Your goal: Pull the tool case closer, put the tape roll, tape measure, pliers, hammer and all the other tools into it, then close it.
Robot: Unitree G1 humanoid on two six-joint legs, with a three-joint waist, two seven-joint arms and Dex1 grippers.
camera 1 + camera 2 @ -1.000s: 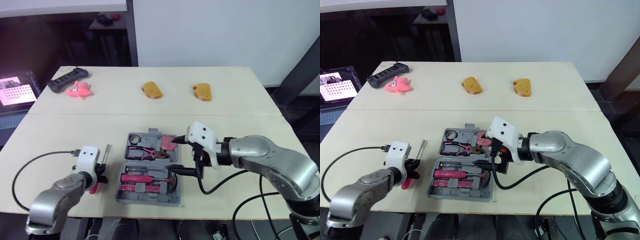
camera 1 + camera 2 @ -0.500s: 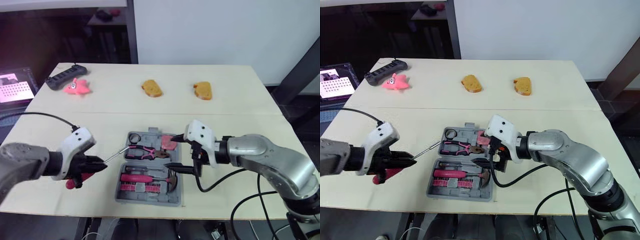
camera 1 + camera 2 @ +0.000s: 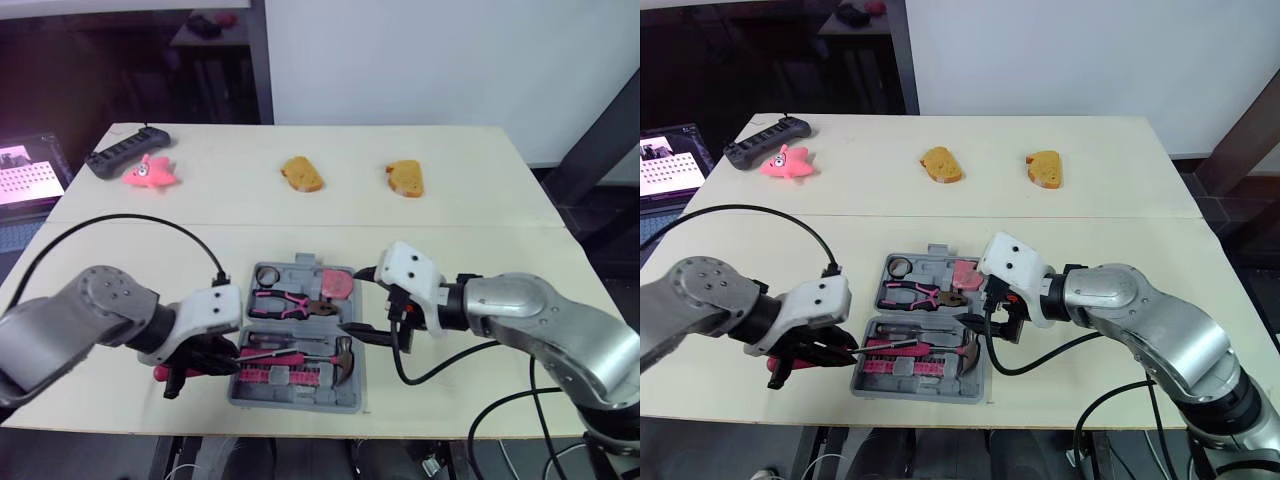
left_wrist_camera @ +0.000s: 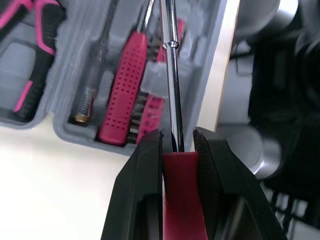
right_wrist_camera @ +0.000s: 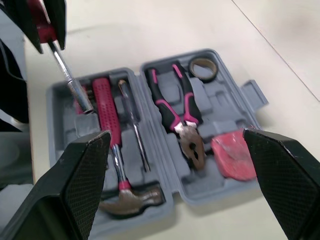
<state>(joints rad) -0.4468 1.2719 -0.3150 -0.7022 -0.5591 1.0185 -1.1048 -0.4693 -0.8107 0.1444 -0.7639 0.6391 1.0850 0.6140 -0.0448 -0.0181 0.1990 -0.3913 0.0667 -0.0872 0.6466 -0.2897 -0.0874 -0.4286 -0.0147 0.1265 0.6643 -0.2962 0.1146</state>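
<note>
Since half a second ago, the left gripper (image 4: 176, 136) has swung in from the open bench (image 3: 450, 230) to the left end of the tool case (image 3: 300, 398), carrying the screwdriver (image 4: 171, 80) with it. Its two fingers (image 4: 150, 155) are closed on the screwdriver's red handle, one on each side. The bare metal shaft runs out between and past the fingertips, over the front half of the case. There it lies above the row of pink bits and the grip end of the hammer (image 3: 340, 358), though whether the tip touches the tray cannot be told. The case lies open near the front edge of the bench. Its rear half holds the tape roll (image 3: 267, 275), the pliers (image 3: 290, 303) and the pink tape measure (image 3: 337, 285), each in its own recess. The right gripper (image 3: 352, 300) hangs at the right end of the case with its fingers spread wide and nothing between them. One finger is over the rear half beside the tape measure, and the other is over the front half just beside the hammer head.
</note>
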